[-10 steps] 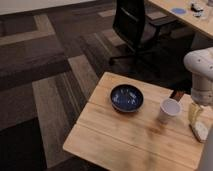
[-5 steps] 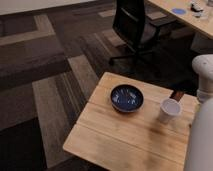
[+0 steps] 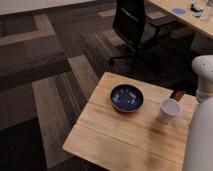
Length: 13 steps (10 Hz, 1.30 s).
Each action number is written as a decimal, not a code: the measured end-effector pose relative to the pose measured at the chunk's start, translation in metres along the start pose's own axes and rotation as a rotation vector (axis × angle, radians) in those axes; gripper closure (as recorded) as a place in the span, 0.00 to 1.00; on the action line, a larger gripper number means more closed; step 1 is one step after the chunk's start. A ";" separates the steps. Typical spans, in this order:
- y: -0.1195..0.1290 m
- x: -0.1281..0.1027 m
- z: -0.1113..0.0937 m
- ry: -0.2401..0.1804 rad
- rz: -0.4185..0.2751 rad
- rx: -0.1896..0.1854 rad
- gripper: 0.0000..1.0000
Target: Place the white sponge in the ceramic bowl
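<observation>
The dark-blue ceramic bowl (image 3: 127, 97) stands empty on the wooden table (image 3: 115, 142), a little back of its middle. The white sponge is hidden; the arm covers the right part of the table. My arm (image 3: 201, 132) fills the right edge of the camera view as a broad whitish link, with a rounded white joint (image 3: 204, 70) above it. My gripper is not in view; it lies behind the arm or past the right edge.
A white cylindrical cup (image 3: 170, 109) stands upright to the right of the bowl, close to the arm. A black office chair (image 3: 132, 25) stands behind the table on the carpet. A long desk (image 3: 182, 17) with small items runs along the back right.
The arm's broad link has swung in over the table's right side. It now covers the spot where the sponge lay one second ago. Bowl and cup have not moved.
</observation>
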<state>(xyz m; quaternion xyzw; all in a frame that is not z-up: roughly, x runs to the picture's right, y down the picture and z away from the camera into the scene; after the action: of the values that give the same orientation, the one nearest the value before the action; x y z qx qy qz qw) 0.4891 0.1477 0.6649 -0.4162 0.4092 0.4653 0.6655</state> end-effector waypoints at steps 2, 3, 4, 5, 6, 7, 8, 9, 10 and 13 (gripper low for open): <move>0.000 -0.003 -0.001 -0.007 -0.003 0.005 0.35; -0.007 -0.021 -0.008 -0.095 -0.023 0.044 0.35; -0.015 -0.031 -0.022 -0.194 -0.043 0.094 0.35; -0.019 -0.033 -0.030 -0.253 -0.054 0.121 0.35; -0.018 -0.029 -0.034 -0.296 -0.063 0.130 0.35; -0.013 -0.020 -0.025 -0.305 -0.072 0.103 0.35; -0.009 -0.013 -0.012 -0.288 -0.070 0.055 0.35; -0.011 -0.011 0.003 -0.267 -0.058 -0.004 0.35; -0.014 -0.014 0.007 -0.260 -0.058 -0.020 0.35; -0.028 -0.020 0.016 -0.266 -0.061 -0.049 0.35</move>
<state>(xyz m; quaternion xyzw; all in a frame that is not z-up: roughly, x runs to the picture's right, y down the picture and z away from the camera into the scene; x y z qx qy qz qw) 0.5142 0.1507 0.6934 -0.3792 0.2933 0.5056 0.7174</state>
